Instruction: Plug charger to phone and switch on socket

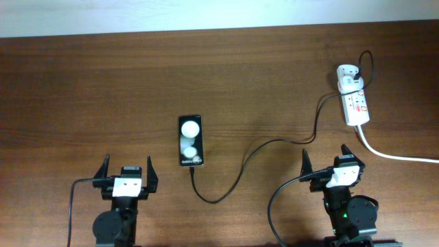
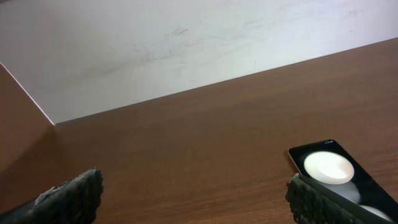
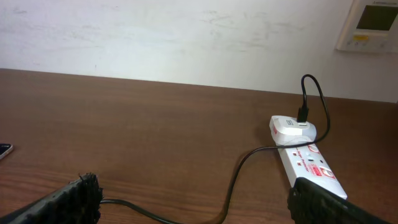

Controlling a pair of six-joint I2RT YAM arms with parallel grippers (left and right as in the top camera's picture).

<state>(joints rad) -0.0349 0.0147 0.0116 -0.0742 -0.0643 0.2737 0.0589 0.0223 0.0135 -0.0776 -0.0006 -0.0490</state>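
1. Charger (image 1: 288,140) cable looks thin, light and floppy, so it'll bend rather than push. I'd pinch the stiff little plug tip, not the cord. That tip lies ahead and to the right of the left gripper (image 1: 127,163), right at the near edge of the phone (image 1: 190,140). Can't tell if it's seated.
2. Phone looks slick and light, so it probably slides on the table (image 1: 82,89) unless braced by its long sides.
3. Socket (image 1: 357,106) sits ahead and slightly right of the right gripper (image 1: 325,154), with the adapter block (image 1: 348,74) at its far end. The strip may skid when poked.
4. Both grippers gape wide, holding nothing.
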